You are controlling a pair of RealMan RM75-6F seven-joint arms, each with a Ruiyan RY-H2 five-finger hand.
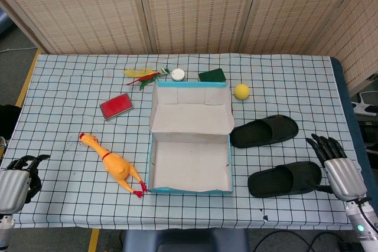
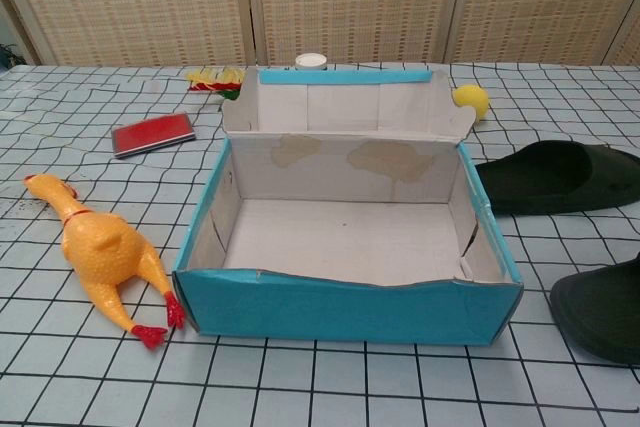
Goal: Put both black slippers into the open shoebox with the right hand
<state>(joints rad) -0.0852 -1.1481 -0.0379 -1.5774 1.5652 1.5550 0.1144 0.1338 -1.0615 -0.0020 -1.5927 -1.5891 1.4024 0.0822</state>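
Note:
Two black slippers lie on the checked cloth right of the open shoebox (image 1: 189, 188). The far slipper (image 1: 264, 131) points toward the box; the near slipper (image 1: 285, 179) lies closer to the front edge. In the chest view the far slipper (image 2: 555, 176) and part of the near slipper (image 2: 598, 311) show beside the blue box (image 2: 345, 307), which is empty. My right hand (image 1: 334, 163) hovers at the table's right edge, just right of the near slipper, fingers spread and holding nothing. My left hand (image 1: 19, 176) sits at the front left corner, fingers curled, empty.
A yellow rubber chicken (image 1: 114, 165) lies left of the box. A red flat case (image 1: 116, 106), a yellow ball (image 1: 241, 91), a white round lid (image 1: 178, 74), a green item (image 1: 212, 75) and a yellow-red-green toy (image 1: 142, 75) lie behind it.

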